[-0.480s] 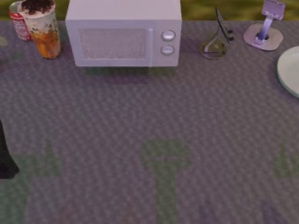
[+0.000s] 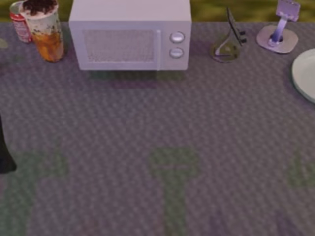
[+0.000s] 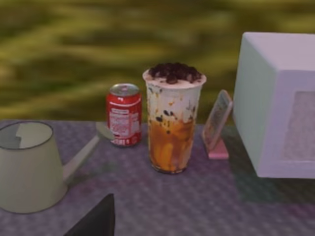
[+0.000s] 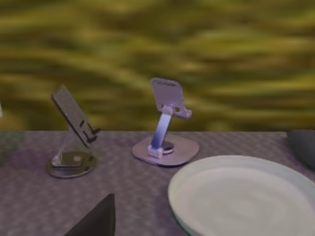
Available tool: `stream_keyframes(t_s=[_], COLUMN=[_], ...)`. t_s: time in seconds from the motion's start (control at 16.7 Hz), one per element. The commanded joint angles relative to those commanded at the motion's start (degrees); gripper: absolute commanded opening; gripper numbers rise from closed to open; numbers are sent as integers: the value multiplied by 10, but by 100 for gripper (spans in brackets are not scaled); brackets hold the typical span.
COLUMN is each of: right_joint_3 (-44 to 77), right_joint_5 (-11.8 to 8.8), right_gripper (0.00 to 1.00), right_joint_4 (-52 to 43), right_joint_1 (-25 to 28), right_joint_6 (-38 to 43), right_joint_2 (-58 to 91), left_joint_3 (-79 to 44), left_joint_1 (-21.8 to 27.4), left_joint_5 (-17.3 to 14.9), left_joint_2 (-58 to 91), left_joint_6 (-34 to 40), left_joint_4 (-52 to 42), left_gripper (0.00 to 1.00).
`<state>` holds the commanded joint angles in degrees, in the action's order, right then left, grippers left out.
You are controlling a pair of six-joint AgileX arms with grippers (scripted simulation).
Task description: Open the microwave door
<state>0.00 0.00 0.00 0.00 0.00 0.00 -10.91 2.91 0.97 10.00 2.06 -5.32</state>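
The white microwave [image 2: 130, 34] stands at the table's far edge, left of centre. Its microwave door [image 2: 118, 46], with the grey mesh window, lies flush with the front, shut; two round knobs [image 2: 177, 44] sit to its right. In the left wrist view the microwave [image 3: 275, 98] shows from its left side. My left arm [image 2: 5, 157] is at the table's left edge, far from the microwave. One dark finger [image 3: 101, 219] of its gripper shows, off to one side, with nothing held. My right arm is outside the top view; one finger [image 4: 101, 219] shows near the plate.
A red can [image 2: 19, 24] and a tall drink cup [image 2: 47, 34] stand left of the microwave. A watering can [image 3: 29, 167] and a pink stand [image 3: 216, 128] are near them. To the right are a black phone stand [image 2: 227, 44], a purple stand [image 2: 278, 34] and a white plate [image 2: 306, 73].
My left arm's dark part at the table's left edge has shifted slightly toward the far side and the left. The microwave and its door have not moved.
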Motion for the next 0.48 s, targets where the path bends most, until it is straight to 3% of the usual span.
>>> stream_keyframes(t_s=[0.48], right_joint_3=[0], right_joint_5=[0], right_gripper=[100], right_joint_4=[0], right_joint_1=[0], right_joint_6=[0], right_joint_2=[0], left_joint_3=[-369], left_joint_1=[95], left_joint_5=[40], left_joint_2=[332], left_joint_6=[76], left_joint_4=[-191], left_gripper=[100])
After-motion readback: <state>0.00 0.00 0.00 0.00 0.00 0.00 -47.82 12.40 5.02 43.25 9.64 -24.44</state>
